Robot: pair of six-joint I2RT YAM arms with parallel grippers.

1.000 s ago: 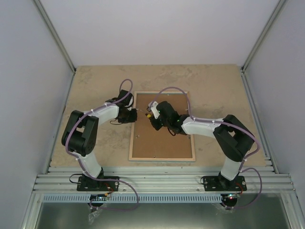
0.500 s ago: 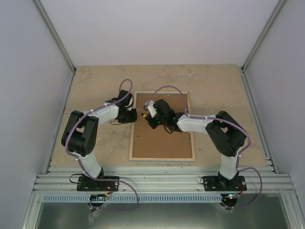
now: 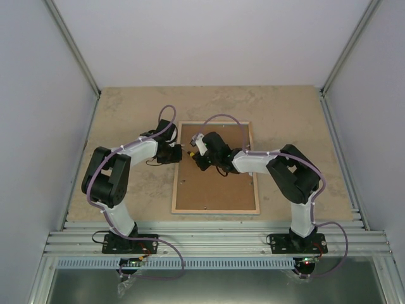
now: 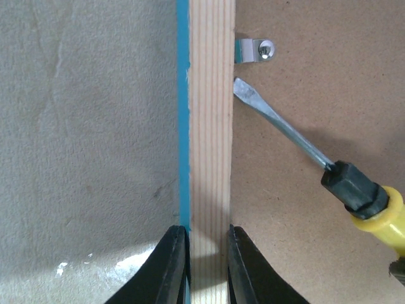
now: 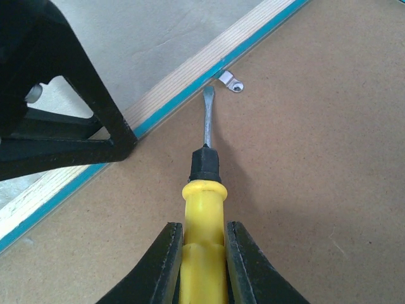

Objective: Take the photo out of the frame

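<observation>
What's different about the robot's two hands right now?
The left gripper pinches the frame; the right gripper holds a yellow screwdriver. The left gripper sits at the frame's edge; the right gripper is over the brown backing, aiming the tool at a metal clip. Both have black fingers, closed on something.

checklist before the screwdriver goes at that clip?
1. Left claw clamped on frame: ok.
2. Right claw shut on screwdriver: ok.
3. Blade tip engaged with clip: not ok, tip lies beside it.
4. Clip clear of backing panel: not ok, it lies on the panel.
5. Frame flat, back up, on table: ok.
</observation>
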